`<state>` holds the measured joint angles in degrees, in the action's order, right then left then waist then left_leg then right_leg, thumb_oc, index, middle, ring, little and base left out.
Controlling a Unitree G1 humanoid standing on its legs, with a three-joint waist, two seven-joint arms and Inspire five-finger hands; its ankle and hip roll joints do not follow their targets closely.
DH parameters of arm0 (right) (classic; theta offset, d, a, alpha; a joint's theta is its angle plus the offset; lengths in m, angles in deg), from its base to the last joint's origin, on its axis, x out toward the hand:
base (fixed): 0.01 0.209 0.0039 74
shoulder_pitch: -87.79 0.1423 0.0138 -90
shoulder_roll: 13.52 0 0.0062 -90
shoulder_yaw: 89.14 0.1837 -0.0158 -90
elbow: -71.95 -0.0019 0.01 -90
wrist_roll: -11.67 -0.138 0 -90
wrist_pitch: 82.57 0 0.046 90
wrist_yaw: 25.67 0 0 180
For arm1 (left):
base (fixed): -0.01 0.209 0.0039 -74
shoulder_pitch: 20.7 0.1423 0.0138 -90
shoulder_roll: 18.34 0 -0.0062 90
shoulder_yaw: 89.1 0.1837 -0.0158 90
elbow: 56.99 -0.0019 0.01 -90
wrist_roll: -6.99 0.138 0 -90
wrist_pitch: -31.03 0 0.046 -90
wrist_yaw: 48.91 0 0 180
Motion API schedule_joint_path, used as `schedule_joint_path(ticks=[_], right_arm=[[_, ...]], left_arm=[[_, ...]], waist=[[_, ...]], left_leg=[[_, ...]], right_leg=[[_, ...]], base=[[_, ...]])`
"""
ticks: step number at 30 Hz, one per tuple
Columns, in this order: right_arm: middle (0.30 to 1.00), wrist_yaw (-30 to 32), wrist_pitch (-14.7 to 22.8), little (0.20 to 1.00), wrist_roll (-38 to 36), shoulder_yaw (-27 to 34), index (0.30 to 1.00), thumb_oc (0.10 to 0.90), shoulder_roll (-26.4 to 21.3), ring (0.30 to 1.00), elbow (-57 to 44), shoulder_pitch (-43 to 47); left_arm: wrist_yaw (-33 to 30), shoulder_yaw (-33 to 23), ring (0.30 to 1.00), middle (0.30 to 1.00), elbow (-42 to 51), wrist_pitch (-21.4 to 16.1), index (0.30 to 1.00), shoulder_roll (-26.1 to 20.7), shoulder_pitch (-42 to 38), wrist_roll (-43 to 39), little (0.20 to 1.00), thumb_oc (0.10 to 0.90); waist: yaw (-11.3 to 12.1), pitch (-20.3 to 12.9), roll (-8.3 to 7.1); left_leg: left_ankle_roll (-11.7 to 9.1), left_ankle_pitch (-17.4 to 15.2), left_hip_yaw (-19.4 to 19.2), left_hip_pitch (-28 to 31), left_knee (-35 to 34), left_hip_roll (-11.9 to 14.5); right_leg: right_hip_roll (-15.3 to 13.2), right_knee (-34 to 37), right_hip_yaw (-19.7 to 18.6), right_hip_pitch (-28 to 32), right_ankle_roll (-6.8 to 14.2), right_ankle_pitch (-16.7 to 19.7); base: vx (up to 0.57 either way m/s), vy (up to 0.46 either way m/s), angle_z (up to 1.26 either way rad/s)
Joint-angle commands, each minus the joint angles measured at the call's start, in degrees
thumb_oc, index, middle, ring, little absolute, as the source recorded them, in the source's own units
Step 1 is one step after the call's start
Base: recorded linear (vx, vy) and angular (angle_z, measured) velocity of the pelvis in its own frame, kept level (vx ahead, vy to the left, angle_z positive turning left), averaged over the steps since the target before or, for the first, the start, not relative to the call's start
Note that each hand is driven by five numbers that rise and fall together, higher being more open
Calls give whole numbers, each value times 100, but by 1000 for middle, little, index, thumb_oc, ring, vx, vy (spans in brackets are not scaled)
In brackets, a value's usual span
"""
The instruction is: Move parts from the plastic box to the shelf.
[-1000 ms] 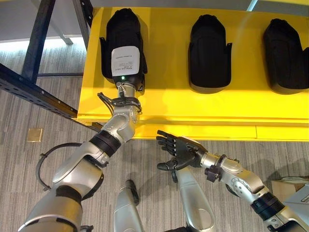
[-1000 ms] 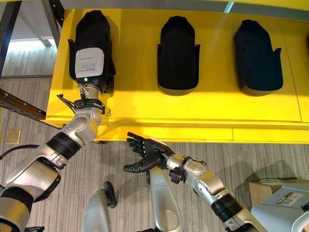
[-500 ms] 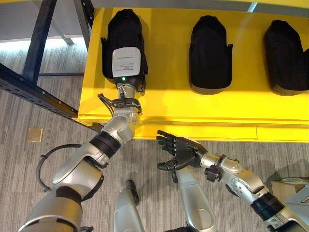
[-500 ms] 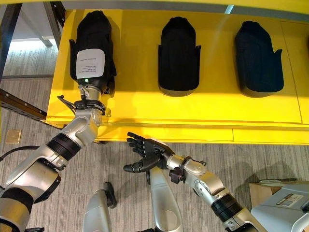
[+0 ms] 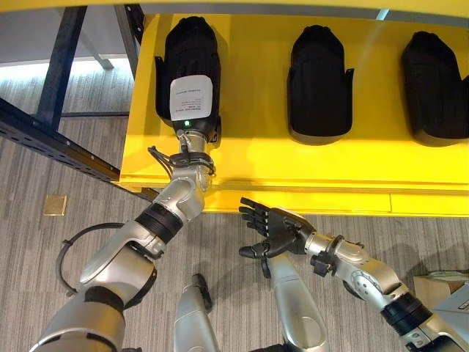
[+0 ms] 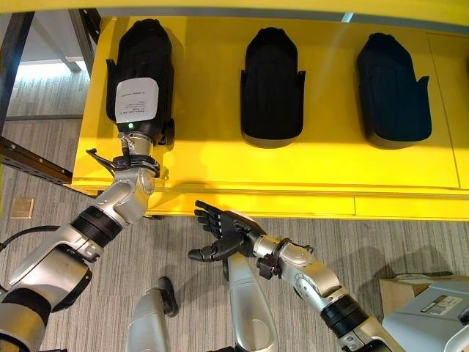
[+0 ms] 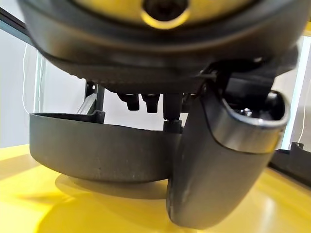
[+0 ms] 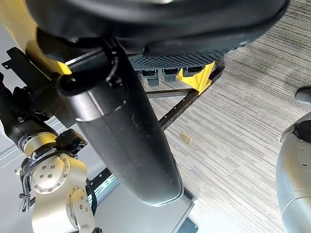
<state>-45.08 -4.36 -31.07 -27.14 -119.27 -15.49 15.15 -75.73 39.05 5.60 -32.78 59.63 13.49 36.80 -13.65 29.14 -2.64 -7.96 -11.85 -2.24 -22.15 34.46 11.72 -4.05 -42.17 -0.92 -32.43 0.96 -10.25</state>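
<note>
Three parts (image 5: 318,81) lengthwise across shelf (image 5: 264,161)

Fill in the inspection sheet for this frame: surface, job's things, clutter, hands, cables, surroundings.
Surface: yellow shelf, bare between the parts.
Job's things: three black parts lie in a row on the shelf: left part, middle part, right part.
Clutter: nothing seen.
Hands: left hand is at the near end of the left part, fingers opening; right hand open, empty, over the floor in front of the shelf.
Cables: a black cable loops beside the left forearm; thin black wires at the left wrist.
Surroundings: grey striped carpet; dark rack frame; a box corner.
</note>
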Motion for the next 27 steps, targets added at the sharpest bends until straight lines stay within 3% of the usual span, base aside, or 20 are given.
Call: schedule_joint_path(ticks=[1, 11, 21, 27], right_arm=[[1000, -141, 454, 1000, -82, 219, 1000, 900, 501, 1000, -572, 47], [1000, -5, 576, 1000, -89, 204, 1000, 900, 473, 1000, -633, -80], [1000, 10, 688, 1000, -91, 251, 1000, 900, 514, 1000, -577, -97], [1000, 15, 788, 1000, -18, 253, 1000, 900, 484, 1000, -546, -96]], left_arm=[[27, -11, 1000, 1000, 450, 25, 1000, -198, 166, 555, 1000, 900], [-186, -219, 1000, 1000, 1146, -397, 1000, -229, 431, 549, 1000, 900], [-105, -366, 1000, 1000, 1629, -504, 1000, -214, 611, 697, 1000, 900], [-699, -547, 1000, 1000, 1799, -620, 1000, -269, 601, 736, 1000, 900]], waist=[[38, -184, -39], [142, -183, -58], [210, -178, -47], [238, -176, -67]], left_leg=[[543, 194, -117, -93, -153, -108], [603, 97, -62, -137, -51, -166], [608, 200, -17, -140, -202, -205], [614, 206, -12, -150, -194, -217]], right_leg=[[-269, -16, -199, 608, 83, -499], [-267, -134, -131, 630, 40, -602], [-234, 31, -103, 656, 34, -506], [-226, 64, -85, 657, 19, -479]], base=[[35, -29, 5], [9, -26, 4], [-5, -10, 2], [-6, -14, 4]])
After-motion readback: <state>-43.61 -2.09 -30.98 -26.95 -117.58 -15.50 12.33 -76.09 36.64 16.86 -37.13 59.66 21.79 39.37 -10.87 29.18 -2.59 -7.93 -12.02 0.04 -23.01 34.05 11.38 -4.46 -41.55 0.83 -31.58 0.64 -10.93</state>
